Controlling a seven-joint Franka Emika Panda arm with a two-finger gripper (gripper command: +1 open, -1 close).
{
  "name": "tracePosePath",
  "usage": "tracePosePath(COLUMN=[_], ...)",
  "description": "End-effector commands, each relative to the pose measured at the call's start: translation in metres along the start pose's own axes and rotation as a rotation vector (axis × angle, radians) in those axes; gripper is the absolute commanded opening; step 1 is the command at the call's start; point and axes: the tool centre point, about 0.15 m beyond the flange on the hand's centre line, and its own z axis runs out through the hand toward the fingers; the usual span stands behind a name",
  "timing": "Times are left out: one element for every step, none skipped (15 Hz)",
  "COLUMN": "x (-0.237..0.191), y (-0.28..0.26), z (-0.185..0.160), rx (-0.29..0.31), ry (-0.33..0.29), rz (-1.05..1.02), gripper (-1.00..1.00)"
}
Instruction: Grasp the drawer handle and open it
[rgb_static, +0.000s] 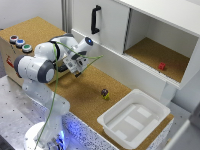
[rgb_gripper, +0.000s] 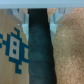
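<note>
The cork-brown boxy unit (rgb_static: 31, 29) stands at the exterior view's left, with three coloured buttons (rgb_static: 20, 43) on top. My gripper (rgb_static: 76, 65) is low against the unit's side, and the arm hides the drawer front there. In the wrist view the dark drawer handle (rgb_gripper: 40, 50) runs as a thick bar straight between my fingers (rgb_gripper: 20, 19). The gripper (rgb_gripper: 37, 17) straddles it, with both fingers pressed close to its sides. Beside the handle is the pale wood drawer front (rgb_gripper: 12, 50) with a blue printed mark.
A white cabinet with a long black bar handle (rgb_static: 95, 20) stands behind. Its open compartment holds a small red object (rgb_static: 162, 65). A white tub (rgb_static: 132, 117) sits at the near right on the cork table, with a small dark ball (rgb_static: 105, 93) between it and the arm.
</note>
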Motion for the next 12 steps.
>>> tracePosePath(x=[0.006, 0.006, 0.007, 0.007, 0.008, 0.009, 0.012, 0.013, 0.014, 0.014, 0.012, 0.01], y=[0.047, 0.051, 0.056, 0.061, 0.064, 0.067, 0.07, 0.072, 0.07, 0.068, 0.064, 0.061], z=[0.011, 0.009, 0.004, 0.0, -0.004, -0.007, -0.009, -0.012, -0.013, -0.015, -0.018, -0.021], rx=[0.012, 0.013, 0.014, 0.016, 0.016, 0.016, 0.023, 0.015, -0.005, -0.034, -0.054, -0.073], ry=[0.033, 0.043, 0.056, 0.066, 0.075, 0.077, 0.066, 0.063, 0.049, 0.041, 0.047, 0.052], rz=[0.046, 0.06, 0.077, 0.089, 0.101, 0.109, 0.12, 0.126, 0.115, 0.099, 0.083, 0.069], gripper=[-1.0, -1.0, -1.0, -1.0, -1.0, -1.0, 1.0, 1.0, 1.0, 1.0, 1.0, 1.0])
